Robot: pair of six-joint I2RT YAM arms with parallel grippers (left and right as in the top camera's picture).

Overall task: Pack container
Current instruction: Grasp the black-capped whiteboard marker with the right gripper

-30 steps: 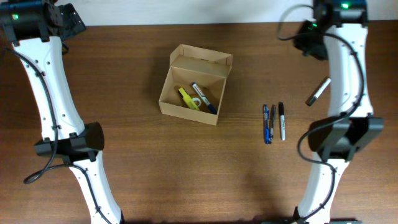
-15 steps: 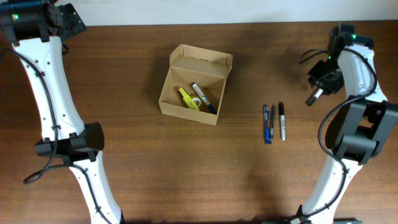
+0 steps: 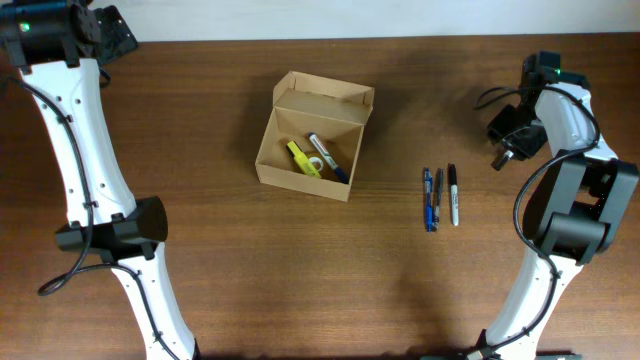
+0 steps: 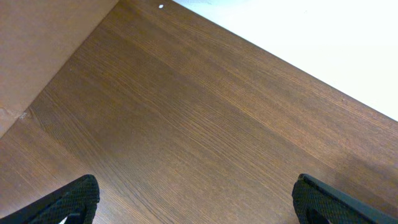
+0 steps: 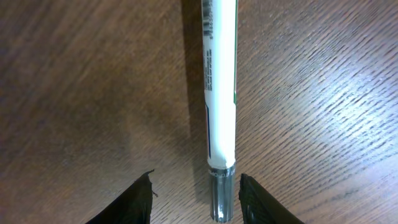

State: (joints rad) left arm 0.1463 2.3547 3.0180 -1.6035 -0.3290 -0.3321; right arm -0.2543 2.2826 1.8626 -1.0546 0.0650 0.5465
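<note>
Straddling white marker point(image 5: 219, 93), right claw point(image 5: 196, 200) spread, seemingly gripping nothing; container point(image 3: 300, 184) well apart.

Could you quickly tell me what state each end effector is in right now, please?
Left end effector: open, holding nothing.
Right end effector: open, straddling the white marker, not yet gripping it.

Pens point(image 3: 437, 198) right of container point(image 3: 325, 98)
</note>
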